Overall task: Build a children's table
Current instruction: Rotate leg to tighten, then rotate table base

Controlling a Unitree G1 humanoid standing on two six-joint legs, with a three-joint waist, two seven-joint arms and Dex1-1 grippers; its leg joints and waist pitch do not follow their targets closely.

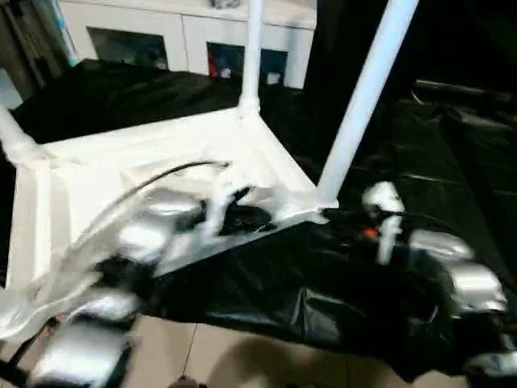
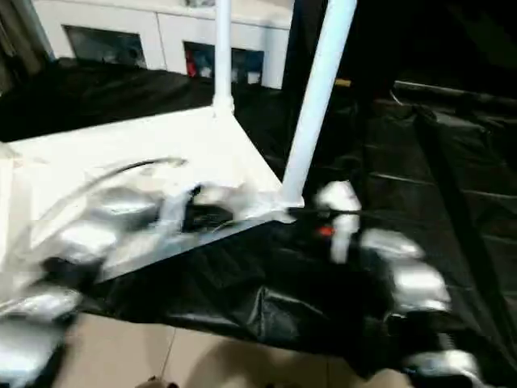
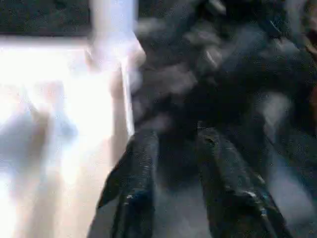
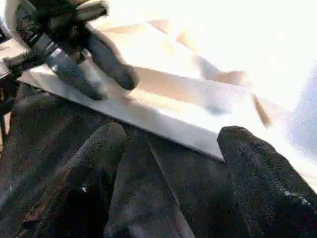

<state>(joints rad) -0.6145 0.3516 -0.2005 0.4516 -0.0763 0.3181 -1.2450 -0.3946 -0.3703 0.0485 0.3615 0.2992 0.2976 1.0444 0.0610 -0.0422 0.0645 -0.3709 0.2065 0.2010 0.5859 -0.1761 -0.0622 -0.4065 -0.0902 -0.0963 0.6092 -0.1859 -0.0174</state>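
Children's table [image 1: 145, 162], white plastic, lies upside down on a black sheet [image 1: 452, 162] spread over the floor, its ribbed underside facing up. Two round white legs stand upright from the corner sockets: one [image 1: 367, 89] at the near corner by the robot's right side, another [image 1: 253, 52] at the corner farther back. A third leg [image 1: 16, 139] shows partly at the corner by the picture's left edge.

Left gripper [image 4: 111, 79] hangs over the tabletop's near edge, close to the near corner; its two black fingers [image 3: 136, 173] stand a little apart with nothing between them. Right gripper [image 4: 171, 144] sits low over the black sheet, just off the same near edge, its fingers [image 4: 247, 158] spread wide and empty. Neither one touches the table as far as can be told.

Silver forearms blur across the foreground of the head views, with a dark cable [image 1: 161, 174] arching over the left one. Behind the sheet stands a white cabinet [image 1: 186, 36] with glass-fronted compartments. Pale floor tiles [image 1: 210, 356] show at the sheet's near edge.
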